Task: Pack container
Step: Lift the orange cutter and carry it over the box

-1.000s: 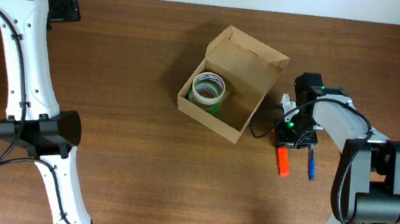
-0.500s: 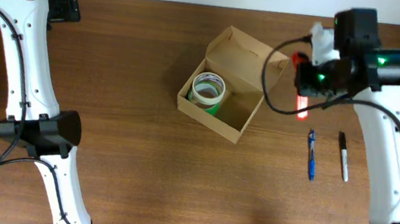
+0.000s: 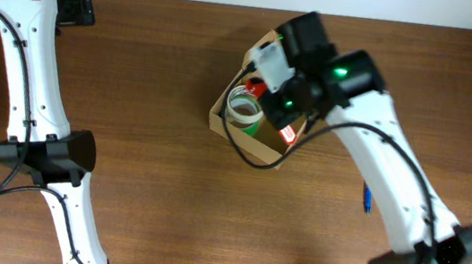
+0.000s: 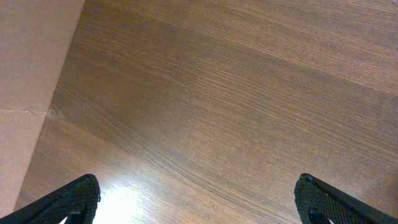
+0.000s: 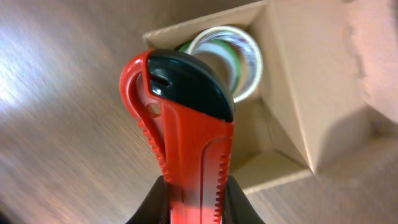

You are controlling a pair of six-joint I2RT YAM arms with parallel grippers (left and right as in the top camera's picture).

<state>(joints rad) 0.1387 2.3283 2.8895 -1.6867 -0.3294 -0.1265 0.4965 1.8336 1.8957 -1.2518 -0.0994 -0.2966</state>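
Tan-brown cardboard box [image 3: 250, 148], hinged flap lid thrown back, sits mid-bench [image 3: 162, 222] with its mouth up for loading from above. White-and-green rolls of tape [image 3: 244, 106] are stacked at the end nearer the left arm, leaving the other half free. Right arm's fingers [image 5: 152, 202] pinch a red-and-black plastic utility knife [image 5: 186, 137] by its middle, nose over the open box, judged lined up for lowering in. Left arm's fingers [image 4: 68, 199] are spread wide and empty over bare wood, well apart from the work.
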